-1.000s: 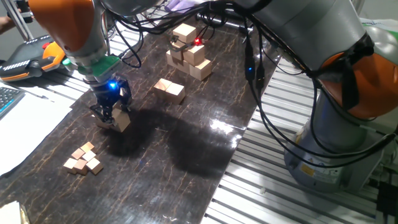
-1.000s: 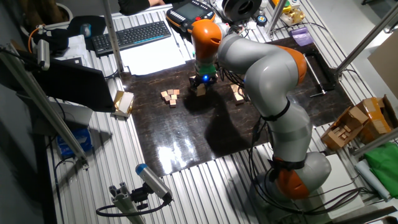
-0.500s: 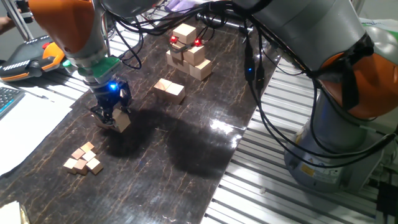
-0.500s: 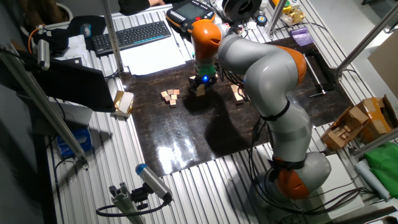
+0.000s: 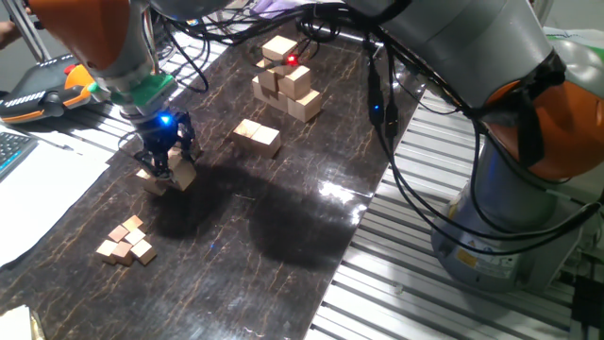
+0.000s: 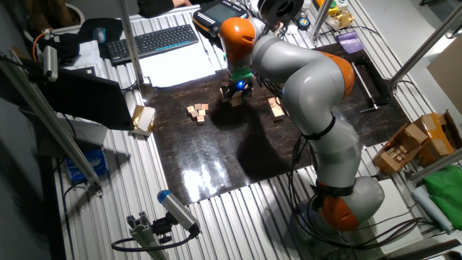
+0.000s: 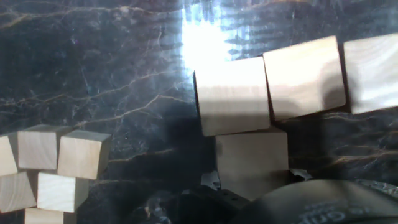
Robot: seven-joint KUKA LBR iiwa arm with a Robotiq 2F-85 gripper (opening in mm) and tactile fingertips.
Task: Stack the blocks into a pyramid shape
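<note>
The jaws stand on either side of one block (image 7: 252, 158), a fingertip at each of its near corners, and they press on it. In the hand view the gripper (image 7: 252, 178) looks straight down, and that block lies just beside a row of three blocks (image 7: 305, 74) set edge to edge on the dark surface. In one fixed view we see the gripper (image 5: 162, 161) low over these blocks (image 5: 175, 177), a blue light glowing on its body.

The surface is a dark marbled mat (image 5: 283, 217) with thin tan veins, glossy enough to throw back a white glare. It lies on a slatted metal table (image 5: 377, 283). Near the gripper sits a cluster of tiny cubes (image 5: 127, 241). Farther along the mat lies a pair of tan cubes (image 5: 257, 135), and beyond them a taller stack (image 5: 286, 80) with a red light in front of it. At the mat's edge we see white paper (image 5: 47, 179), and in the other fixed view a keyboard (image 6: 155, 41).

The arm (image 6: 310, 79), grey with orange joints, rises from its base, bends over the mat and reaches down with the wrist vertical.
</note>
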